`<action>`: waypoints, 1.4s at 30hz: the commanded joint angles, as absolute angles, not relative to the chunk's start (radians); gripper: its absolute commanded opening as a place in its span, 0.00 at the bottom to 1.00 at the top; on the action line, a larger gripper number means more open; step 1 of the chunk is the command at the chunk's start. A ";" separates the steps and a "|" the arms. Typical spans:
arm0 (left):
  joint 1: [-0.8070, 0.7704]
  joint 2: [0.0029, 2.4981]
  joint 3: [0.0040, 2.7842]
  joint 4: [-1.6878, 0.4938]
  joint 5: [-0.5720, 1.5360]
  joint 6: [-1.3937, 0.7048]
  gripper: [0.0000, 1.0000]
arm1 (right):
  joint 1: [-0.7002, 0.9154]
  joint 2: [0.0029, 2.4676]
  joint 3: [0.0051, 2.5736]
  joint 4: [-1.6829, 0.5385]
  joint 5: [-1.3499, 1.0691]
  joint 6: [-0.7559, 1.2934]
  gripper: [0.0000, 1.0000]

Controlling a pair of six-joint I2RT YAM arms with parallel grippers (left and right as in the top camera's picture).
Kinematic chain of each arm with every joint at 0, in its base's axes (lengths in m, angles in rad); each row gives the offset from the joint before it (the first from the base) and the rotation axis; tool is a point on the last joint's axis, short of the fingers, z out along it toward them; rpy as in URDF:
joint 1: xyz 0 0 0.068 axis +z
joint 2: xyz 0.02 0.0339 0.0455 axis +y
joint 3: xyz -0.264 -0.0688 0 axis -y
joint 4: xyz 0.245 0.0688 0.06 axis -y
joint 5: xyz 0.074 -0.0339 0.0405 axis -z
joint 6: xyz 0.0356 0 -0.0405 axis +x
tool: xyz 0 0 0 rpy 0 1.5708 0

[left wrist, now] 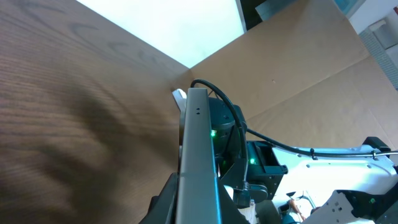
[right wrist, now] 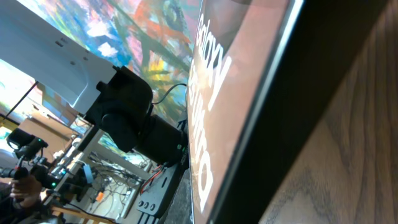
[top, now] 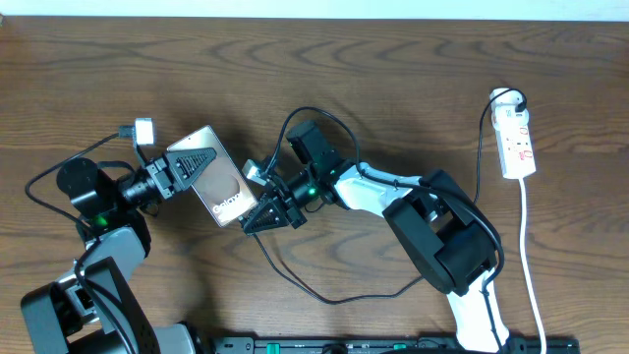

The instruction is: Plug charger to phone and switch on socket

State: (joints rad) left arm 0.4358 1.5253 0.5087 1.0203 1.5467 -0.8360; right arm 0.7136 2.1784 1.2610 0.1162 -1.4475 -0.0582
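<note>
Right now the phone (top: 218, 187) is held in the air above the wooden tabletop, left of the middle, at a slant with its glossy face toward the overhead camera and white "Galaxy" lettering showing near its lower end. The left end effector (top: 192, 165) is clamped on the phone's upper end, one dark finger lying across the screen. From the left wrist camera the phone (left wrist: 198, 162) appears edge-on as a thin grey strip rising between the fingers, with the brown tabletop (left wrist: 74, 124) off to the left.

The right end effector (top: 263, 211) is closed and sits just beside the phone's lower right corner. Its camera shows the phone (right wrist: 236, 93) across the middle and right of the view, with the large lettering running along the reflective face and wood grain (right wrist: 348, 162) at the lower right. The charger (top: 324, 298), a thin black cable, runs from under this end effector toward the near edge, curves right past the arm's base and climbs to the far end of the socket (top: 518, 143). Its plug tip is hidden in every view, so I cannot tell whether the closed fingers pinch it or whether it has entered the phone.

The socket, a narrow white strip with small red marks, lies well apart at the far right of the tabletop, its white cord (top: 531, 265) trailing toward the near edge.
</note>
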 commanded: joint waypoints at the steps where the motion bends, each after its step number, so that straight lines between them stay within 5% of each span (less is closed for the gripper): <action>1: 0.439 1.522 0.508 1.025 1.571 -0.820 0.07 | 0.707 2.175 1.262 0.120 -1.476 -0.056 0.01; 42: 0.439 1.522 0.495 1.026 1.571 -0.812 0.08 | 0.695 2.175 1.262 0.189 -1.472 0.063 0.01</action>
